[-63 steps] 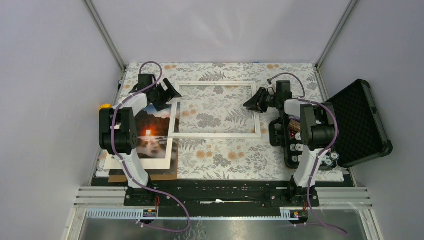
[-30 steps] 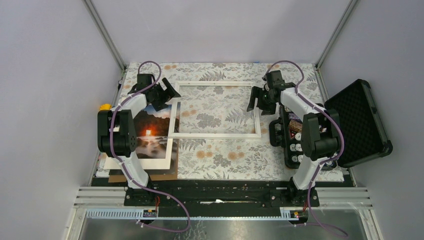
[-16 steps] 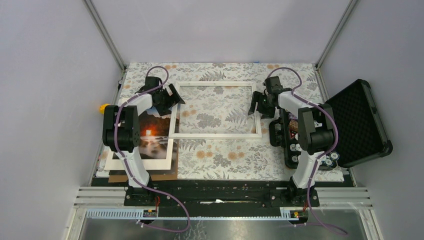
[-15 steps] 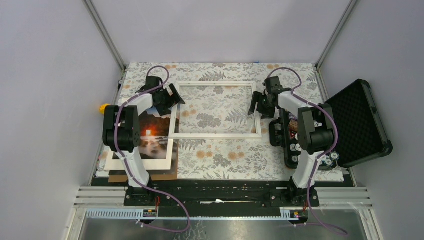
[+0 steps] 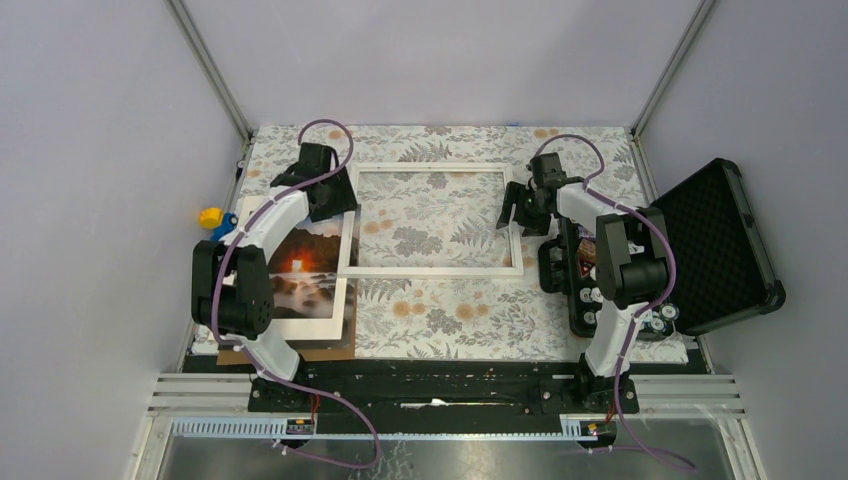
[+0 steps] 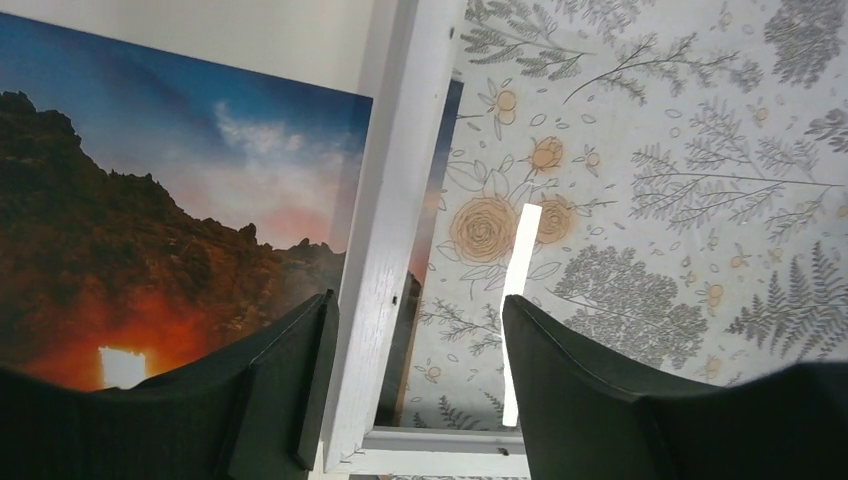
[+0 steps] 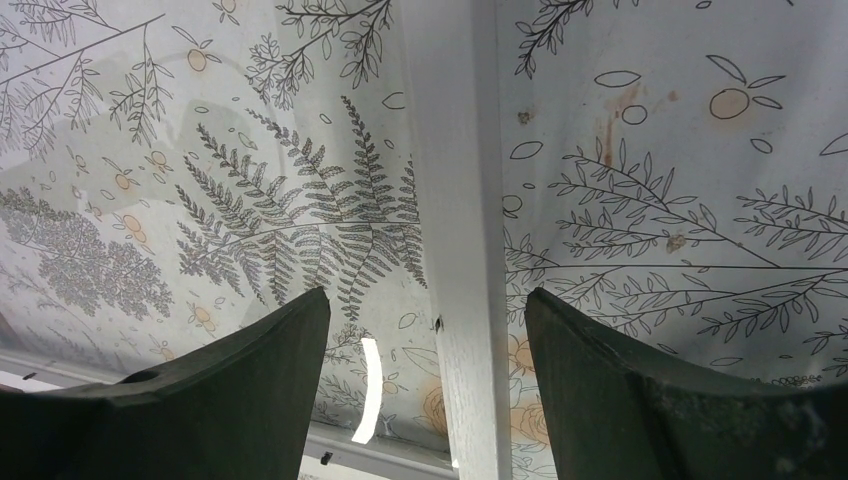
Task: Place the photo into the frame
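The task is judged to be at an early stage: nothing has yet been put into the frame (image 5: 430, 271). It lies flat in the middle of the tabletop (image 5: 450, 320), and the floral cloth is seen through it, with a strip of the photo along the left rail. The photo (image 5: 310, 280) is found at the left, on a white mat (image 5: 290, 328) over a brown board (image 5: 300, 353). In the left wrist view its right edge is seen sticking out just past the frame's left rail.

The left gripper (image 6: 415, 320) is held open astride that left rail. One finger is just beside the rail and the other stands apart from it, so nothing is gripped. The right gripper (image 7: 425, 300) is likewise held open astride the right rail, with a gap on each side.

What is left is judged to be nearly everything. The frame has to be gripped, the photo brought inside it, and mat and board probably fitted.
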`<control>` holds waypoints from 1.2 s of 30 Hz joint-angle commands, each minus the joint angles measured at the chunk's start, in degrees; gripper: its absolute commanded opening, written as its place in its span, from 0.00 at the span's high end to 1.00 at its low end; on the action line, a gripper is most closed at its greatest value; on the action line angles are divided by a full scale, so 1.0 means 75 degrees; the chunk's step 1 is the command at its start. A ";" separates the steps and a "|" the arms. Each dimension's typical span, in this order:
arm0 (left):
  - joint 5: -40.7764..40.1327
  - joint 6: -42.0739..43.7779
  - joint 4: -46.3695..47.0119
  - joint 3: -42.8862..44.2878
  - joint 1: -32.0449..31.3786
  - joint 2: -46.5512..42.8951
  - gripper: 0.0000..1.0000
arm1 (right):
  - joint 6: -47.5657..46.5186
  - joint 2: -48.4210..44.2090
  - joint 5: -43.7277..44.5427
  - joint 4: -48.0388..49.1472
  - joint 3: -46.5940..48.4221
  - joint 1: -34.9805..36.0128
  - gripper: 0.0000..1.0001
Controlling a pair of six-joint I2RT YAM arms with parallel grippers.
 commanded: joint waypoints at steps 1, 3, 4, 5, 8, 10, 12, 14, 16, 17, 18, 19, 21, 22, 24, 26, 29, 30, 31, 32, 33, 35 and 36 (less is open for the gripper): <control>-0.0367 0.0408 -0.0279 -0.0090 -0.0097 0.0097 0.35 | -0.0104 -0.0108 0.0069 0.0098 -0.0024 -0.0043 0.21; -0.0552 0.0428 -0.0330 -0.0107 -0.0236 0.0172 0.39 | -0.0113 -0.0125 0.0061 0.0098 -0.0024 -0.0049 0.21; -0.0590 0.0428 -0.0356 -0.0114 -0.0273 0.0212 0.40 | -0.0111 -0.0128 0.0061 0.0098 -0.0023 -0.0044 0.21; -0.0585 0.0434 -0.0363 -0.0135 -0.0306 0.0256 0.40 | -0.0120 -0.0135 0.0048 0.0098 -0.0026 -0.0049 0.21; -0.0566 0.0501 -0.0449 -0.0070 -0.0355 0.0474 0.33 | -0.0136 -0.0127 0.0041 0.0098 -0.0031 -0.0044 0.20; -0.0516 0.0533 -0.0426 -0.0040 -0.0400 0.0601 0.33 | -0.0139 -0.0104 0.0009 0.0098 -0.0024 -0.0049 0.20; -0.0532 0.0548 -0.0470 -0.0008 -0.0441 0.0735 0.40 | -0.0142 -0.0086 -0.0029 0.0110 -0.0013 -0.0051 0.20; -0.0551 0.0574 -0.0536 -0.0070 -0.0476 0.0822 0.43 | -0.0142 -0.0091 -0.0043 0.0096 -0.0002 -0.0051 0.20; -0.0537 0.0592 -0.0533 -0.0173 -0.0479 0.0826 0.45 | -0.0154 -0.0106 -0.0055 0.0098 -0.0011 -0.0048 0.20; -0.0557 0.0584 -0.0542 -0.0216 -0.0479 0.0812 0.47 | -0.0150 -0.0108 -0.0056 0.0107 -0.0012 -0.0049 0.20; -0.0590 0.0571 -0.0530 -0.0227 -0.0476 0.0803 0.49 | -0.0153 -0.0103 -0.0056 0.0110 -0.0012 -0.0048 0.19; -0.0610 0.0569 -0.0511 -0.0208 -0.0479 0.0818 0.50 | -0.0154 -0.0098 -0.0075 0.0110 -0.0003 -0.0048 0.19; -0.0614 0.0578 -0.0520 -0.0119 -0.0479 0.0882 0.55 | -0.0150 -0.0080 -0.0108 0.0110 0.0000 -0.0046 0.19; -0.0619 0.0597 -0.0520 -0.0061 -0.0479 0.0942 0.57 | -0.0148 -0.0074 -0.0108 0.0110 0.0000 -0.0046 0.19; -0.0665 0.0604 -0.0535 0.0001 -0.0479 0.1023 0.60 | -0.0159 -0.0073 -0.0115 0.0103 -0.0009 -0.0049 0.19; -0.0647 0.0604 -0.0510 -0.0005 -0.0479 0.1036 0.61 | -0.0162 -0.0084 -0.0126 0.0109 -0.0020 -0.0051 0.19; -0.0679 0.0624 -0.0514 0.0064 -0.0479 0.1097 0.64 | -0.0175 -0.0085 -0.0169 0.0110 -0.0012 -0.0048 0.19; -0.0690 0.0619 -0.0506 0.0089 -0.0479 0.1120 0.64 | -0.0177 -0.0082 -0.0180 0.0116 -0.0012 -0.0044 0.19; -0.0696 0.0606 -0.0508 0.0133 -0.0473 0.1126 0.64 | -0.0173 -0.0084 -0.0195 0.0127 -0.0022 -0.0039 0.19; -0.0693 0.0596 -0.0488 0.0161 -0.0468 0.1141 0.65 | -0.0177 -0.0076 -0.0208 0.0137 -0.0023 -0.0038 0.19; -0.0704 0.0593 -0.0465 0.0173 -0.0468 0.1153 0.66 | -0.0177 -0.0074 -0.0209 0.0134 -0.0023 -0.0042 0.19; -0.0697 0.0591 -0.0463 0.0262 -0.0445 0.1220 0.67 | -0.0171 -0.0057 -0.0219 0.0134 -0.0024 -0.0040 0.18; -0.0681 0.0582 -0.0469 0.0298 -0.0444 0.1245 0.67 | -0.0174 -0.0061 -0.0235 0.0134 -0.0023 -0.0042 0.18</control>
